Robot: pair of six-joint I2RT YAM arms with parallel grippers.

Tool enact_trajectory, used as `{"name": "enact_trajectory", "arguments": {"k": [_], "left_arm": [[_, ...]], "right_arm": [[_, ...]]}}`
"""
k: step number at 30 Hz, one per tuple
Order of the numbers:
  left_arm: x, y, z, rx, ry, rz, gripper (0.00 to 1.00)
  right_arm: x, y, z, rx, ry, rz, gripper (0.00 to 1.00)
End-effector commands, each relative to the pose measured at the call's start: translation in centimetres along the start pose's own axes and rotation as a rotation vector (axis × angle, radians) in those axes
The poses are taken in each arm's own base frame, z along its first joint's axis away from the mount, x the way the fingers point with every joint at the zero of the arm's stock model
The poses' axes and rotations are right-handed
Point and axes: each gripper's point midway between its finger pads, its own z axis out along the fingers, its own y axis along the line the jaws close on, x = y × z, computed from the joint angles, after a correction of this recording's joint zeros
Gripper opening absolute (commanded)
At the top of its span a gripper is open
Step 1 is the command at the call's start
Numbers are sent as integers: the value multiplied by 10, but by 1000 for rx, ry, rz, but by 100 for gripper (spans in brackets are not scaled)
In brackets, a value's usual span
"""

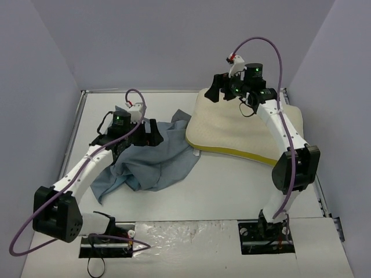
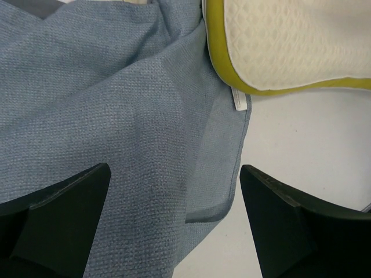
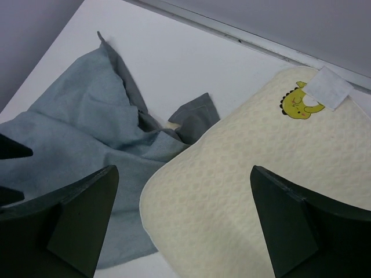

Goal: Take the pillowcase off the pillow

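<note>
The blue-grey pillowcase (image 1: 153,162) lies crumpled on the table's left half, off the pillow, with one edge touching the pillow's near left corner. It also shows in the left wrist view (image 2: 116,116) and the right wrist view (image 3: 75,145). The cream quilted pillow (image 1: 232,124) with its mustard-yellow band lies bare at the right rear; it shows too in the left wrist view (image 2: 290,40) and the right wrist view (image 3: 249,174). My left gripper (image 2: 174,197) is open and empty just above the pillowcase. My right gripper (image 3: 182,202) is open and empty above the pillow's far left corner.
The table (image 1: 220,185) is white, with grey walls on three sides and a raised rim along the far and right edges. The pillow carries a small yellow dinosaur print (image 3: 297,104) and a white tag (image 3: 330,87) near its far corner.
</note>
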Motion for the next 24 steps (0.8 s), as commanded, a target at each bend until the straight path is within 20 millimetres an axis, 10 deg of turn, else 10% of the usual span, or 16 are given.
{"name": "enact_trajectory", "arguments": {"k": [1, 11, 24], "left_arm": [[-43, -5, -15, -15, -184, 36, 94], [-82, -43, -98, 10, -318, 128, 94], [-38, -8, -128, -141, -351, 275, 94]], "right_arm": [[-35, 34, -49, -126, -94, -88, 93], [27, -68, -153, 322, -13, -112, 100], [83, -97, -218, 630, 9, -50, 100]]}}
